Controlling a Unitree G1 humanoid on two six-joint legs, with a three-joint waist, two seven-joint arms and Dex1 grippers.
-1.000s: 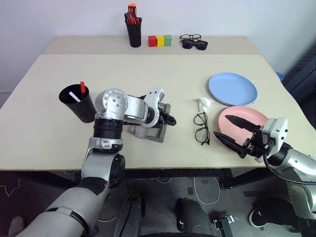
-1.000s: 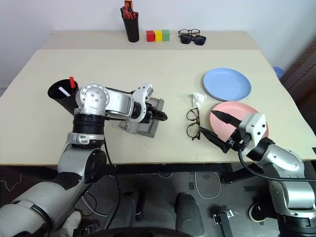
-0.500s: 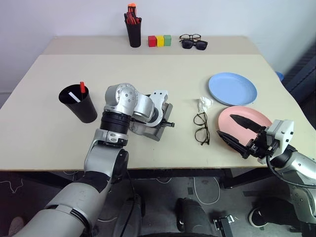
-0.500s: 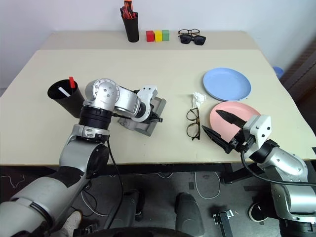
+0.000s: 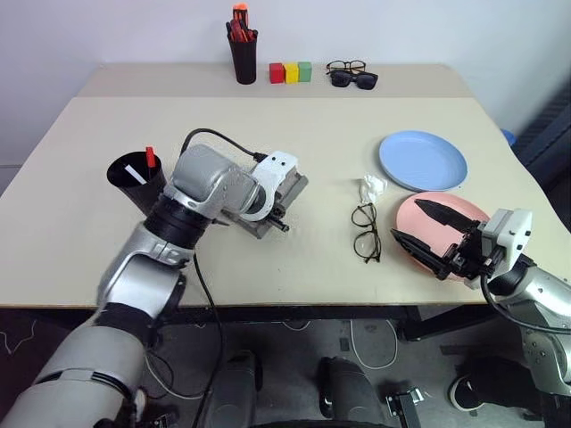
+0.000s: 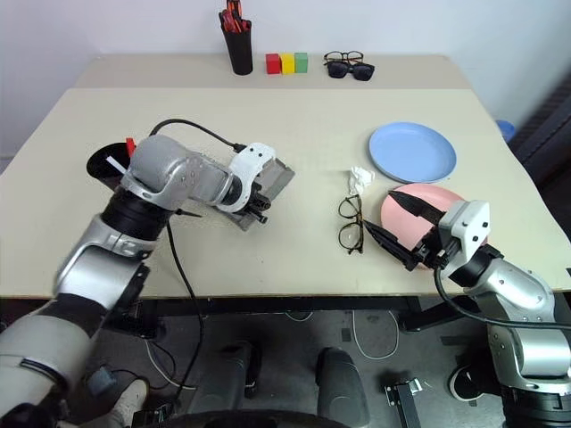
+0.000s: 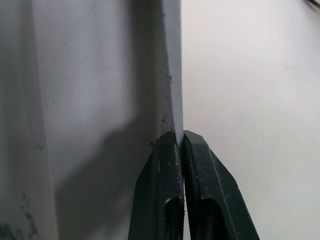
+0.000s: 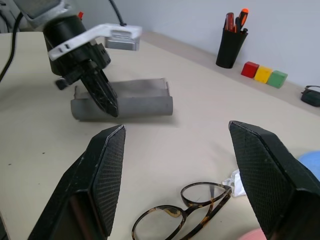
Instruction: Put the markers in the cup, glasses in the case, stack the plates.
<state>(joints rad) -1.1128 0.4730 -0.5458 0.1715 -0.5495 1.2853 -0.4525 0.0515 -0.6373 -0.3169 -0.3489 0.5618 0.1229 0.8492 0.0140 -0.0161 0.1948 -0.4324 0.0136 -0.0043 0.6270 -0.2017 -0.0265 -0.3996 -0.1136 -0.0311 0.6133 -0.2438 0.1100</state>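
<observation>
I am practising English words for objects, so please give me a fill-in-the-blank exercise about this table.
1. The left hand pinches an edge of the grey ____.
2. The markers stand in the black ____.
3. Beside the pink plate, the right hand is wide ____.

Missing words: case; cup; open.
</observation>
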